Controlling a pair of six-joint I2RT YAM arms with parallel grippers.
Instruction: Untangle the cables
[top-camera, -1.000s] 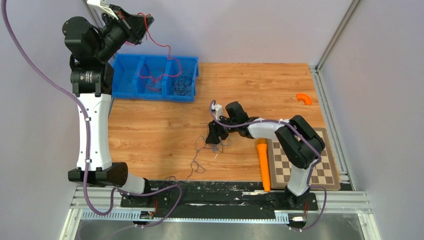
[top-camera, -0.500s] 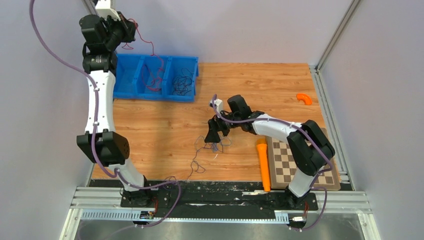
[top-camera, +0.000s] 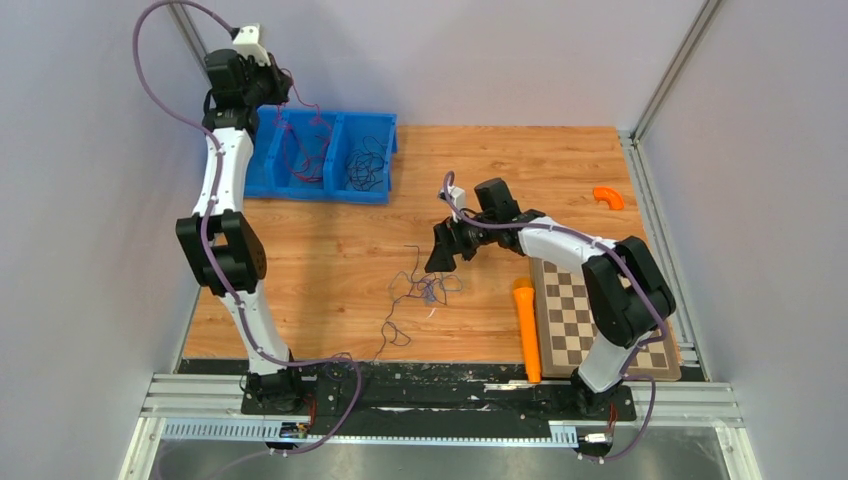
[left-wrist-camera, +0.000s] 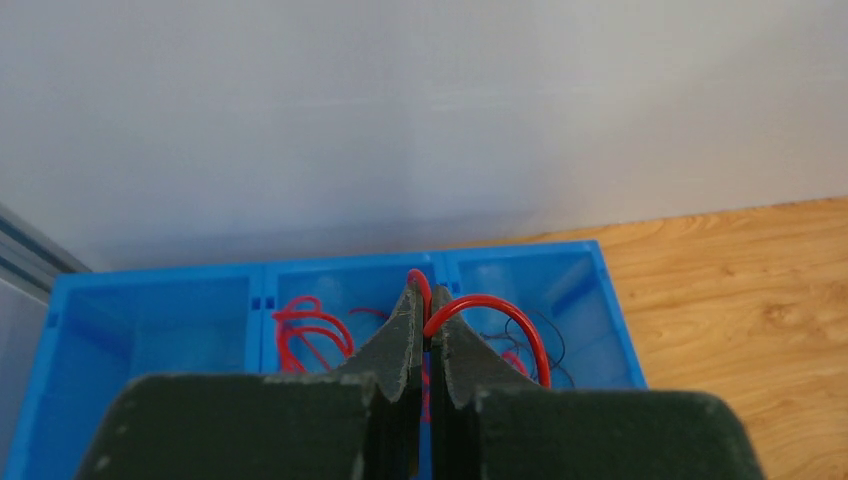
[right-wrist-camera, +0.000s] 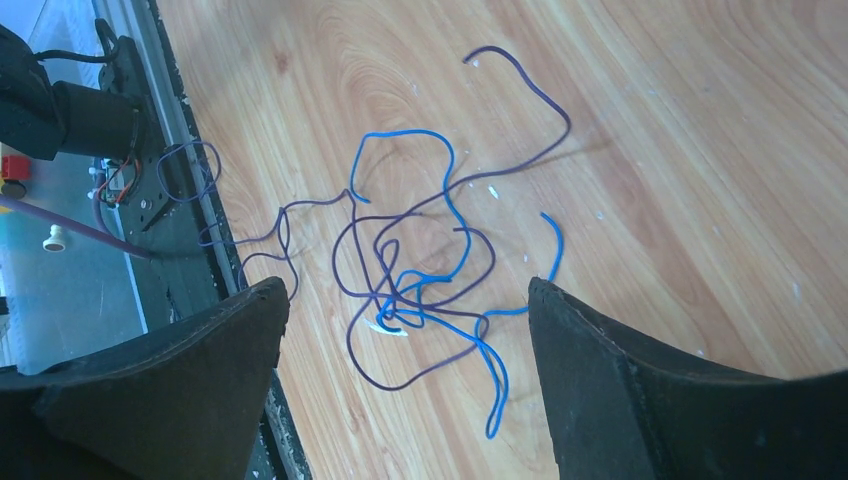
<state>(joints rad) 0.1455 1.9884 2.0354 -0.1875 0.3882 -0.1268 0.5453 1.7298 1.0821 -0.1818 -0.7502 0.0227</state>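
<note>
**Q:** Is there any legible marking, label or brand?

**A:** The small electronics at the near rail are too small to read in the top view and blurred in the right wrist view.

**Q:** State of the left gripper (left-wrist-camera: 427, 312)?

**A:** Its jaws are pressed together on a thin red wire (left-wrist-camera: 500, 305). The wire emerges at the fingertips and arches to the right. The gripper is raised above the blue plastic three-compartment bin (left-wrist-camera: 150, 320) at the far left of the wood-grain table top (top-camera: 320, 240). More red wire lies coiled in the middle compartment. Thin black wires (top-camera: 365, 165) lie in the right compartment. The fingers hide where the held wire runs below the clamp point.

**Q:** State of the right gripper (right-wrist-camera: 407, 300)?

**A:** Its jaws are spread wide and hold nothing. In the wrist view, a tangle of thin blue and purplish wires (right-wrist-camera: 420, 270) lies flat on the table and shows in the gap between the fingers. In the top view the gripper sits just up and right of the tangle.

**Q:** What is hard to make out?

**A:** One purplish strand trails from the tangle to the near table edge. Its end is lost against the black rail. The crossings within the tangle cannot be resolved.

**Q:** Other items?

**A:** An orange tapered stick (top-camera: 525, 325) lies beside a brown-and-cream chequered board (top-camera: 565, 320), which the right arm partly covers. An orange curved piece (top-camera: 608, 197) lies far right.
</note>
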